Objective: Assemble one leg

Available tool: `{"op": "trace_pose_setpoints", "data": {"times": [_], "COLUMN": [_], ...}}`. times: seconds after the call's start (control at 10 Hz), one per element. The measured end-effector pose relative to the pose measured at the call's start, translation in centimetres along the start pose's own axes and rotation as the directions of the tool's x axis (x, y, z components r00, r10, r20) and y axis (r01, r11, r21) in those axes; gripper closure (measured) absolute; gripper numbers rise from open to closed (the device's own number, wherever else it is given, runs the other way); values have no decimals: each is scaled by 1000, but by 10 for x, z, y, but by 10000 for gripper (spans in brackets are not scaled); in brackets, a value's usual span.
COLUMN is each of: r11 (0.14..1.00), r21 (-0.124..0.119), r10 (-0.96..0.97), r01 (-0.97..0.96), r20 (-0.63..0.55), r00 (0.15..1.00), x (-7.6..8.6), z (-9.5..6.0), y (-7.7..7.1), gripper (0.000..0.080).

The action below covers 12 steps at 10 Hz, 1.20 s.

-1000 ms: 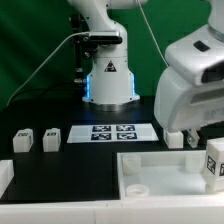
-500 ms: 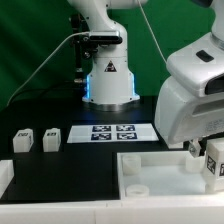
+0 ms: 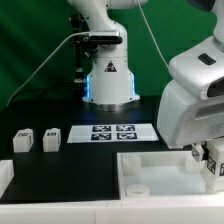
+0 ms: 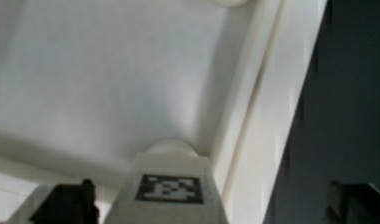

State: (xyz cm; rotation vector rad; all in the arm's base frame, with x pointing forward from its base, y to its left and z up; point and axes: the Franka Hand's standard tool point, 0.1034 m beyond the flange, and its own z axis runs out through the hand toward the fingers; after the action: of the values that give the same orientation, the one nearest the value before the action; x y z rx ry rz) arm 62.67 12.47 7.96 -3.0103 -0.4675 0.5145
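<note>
A leg, a small white block with a black-and-white tag, stands at the exterior view's right edge by the large white walled tray-like piece. My gripper is low over this leg and open, with its fingers wide on either side. In the wrist view the leg lies between the two dark fingertips, nearer one of them, and my gripper is not closed on it. Two more legs stand at the exterior view's left.
The marker board lies in front of the robot base. Another white part shows at the exterior view's left edge. The tray's wall runs alongside the leg in the wrist view.
My gripper has come down over the leg at the right, covering more of it. The leg has stayed in place.
</note>
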Motion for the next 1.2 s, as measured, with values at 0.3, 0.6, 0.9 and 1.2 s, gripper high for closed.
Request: {"op": "trace_pose_setpoints", "data": {"times": [0.3,0.6,0.9,1.2], "r11": [1000,999,970,793], "r21": [-5,-13,-6,83], "r10": [0,37,242,610], "r01": [0,-37,-242,-604], "r20": [1,2,-19,-111], "r00": [1000,999,970,785], "x": [0,-1,2,5], "z": [0,0,2,6], "y": [2,5,5,3], "gripper": [350,498,502,504]}}
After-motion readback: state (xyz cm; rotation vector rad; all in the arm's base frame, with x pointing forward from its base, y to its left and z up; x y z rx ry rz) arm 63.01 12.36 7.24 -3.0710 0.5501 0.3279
